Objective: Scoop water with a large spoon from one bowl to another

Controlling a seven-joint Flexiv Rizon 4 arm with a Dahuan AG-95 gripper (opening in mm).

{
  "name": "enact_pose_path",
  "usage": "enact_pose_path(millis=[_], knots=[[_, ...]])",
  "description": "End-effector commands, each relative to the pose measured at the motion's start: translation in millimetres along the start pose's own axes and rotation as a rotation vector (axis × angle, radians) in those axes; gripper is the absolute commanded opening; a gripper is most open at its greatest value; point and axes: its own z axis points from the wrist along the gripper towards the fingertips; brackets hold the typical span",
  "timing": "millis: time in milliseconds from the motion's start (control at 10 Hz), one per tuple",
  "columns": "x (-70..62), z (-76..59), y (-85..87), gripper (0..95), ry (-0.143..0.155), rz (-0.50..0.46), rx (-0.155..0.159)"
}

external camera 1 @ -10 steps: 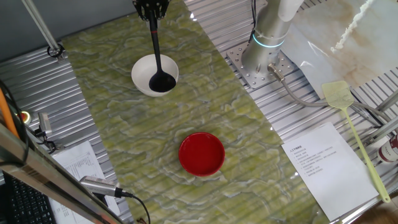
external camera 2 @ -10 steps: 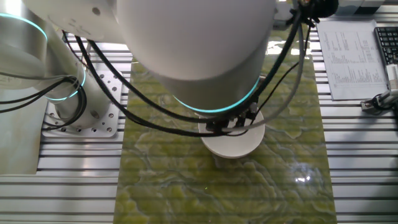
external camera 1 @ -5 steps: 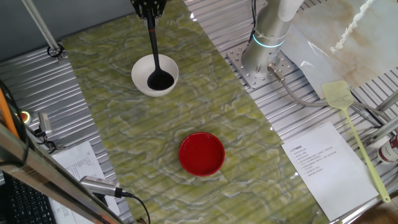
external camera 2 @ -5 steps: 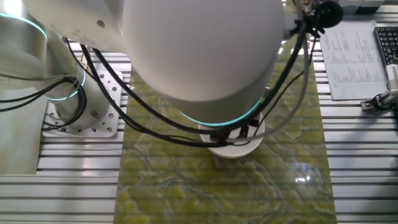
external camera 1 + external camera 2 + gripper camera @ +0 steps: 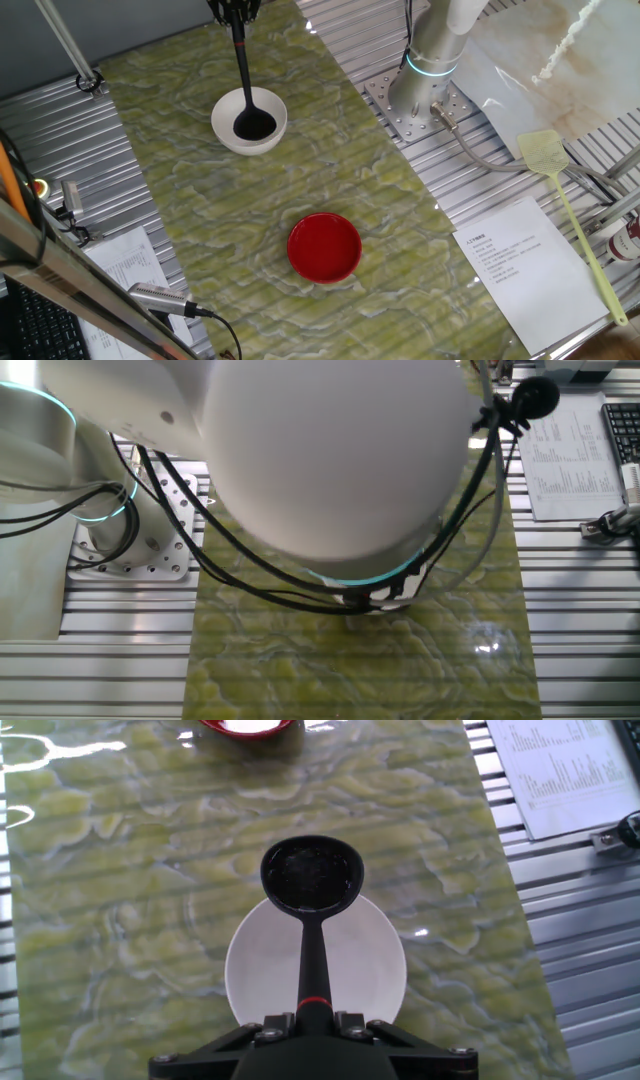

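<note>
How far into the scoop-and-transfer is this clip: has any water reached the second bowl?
Done: the gripper holds the large spoon by its handle. In hand: its scoop hangs over the white bowl; whether it holds water is unclear. Left: the red bowl sits apart, untouched. Neither bowl's water level can be read.

A black large spoon (image 5: 244, 75) hung upright with its round scoop over the white bowl (image 5: 225, 133), which sat near the tabletop's far edge in one fixed view. The glossy red bowl (image 5: 324, 247) stood well apart, toward the middle. Water in either bowl could not be made out.
</note>
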Motion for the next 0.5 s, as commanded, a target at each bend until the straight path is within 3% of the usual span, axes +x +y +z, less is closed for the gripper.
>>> enact_pose_path(millis=[100, 500], knots=[[0.8, -1.2, 1.1, 0.0, 0.000, 0.000, 0.001], [5.1, -2.8, 1.2, 0.0, 0.001, -0.009, -0.002]])
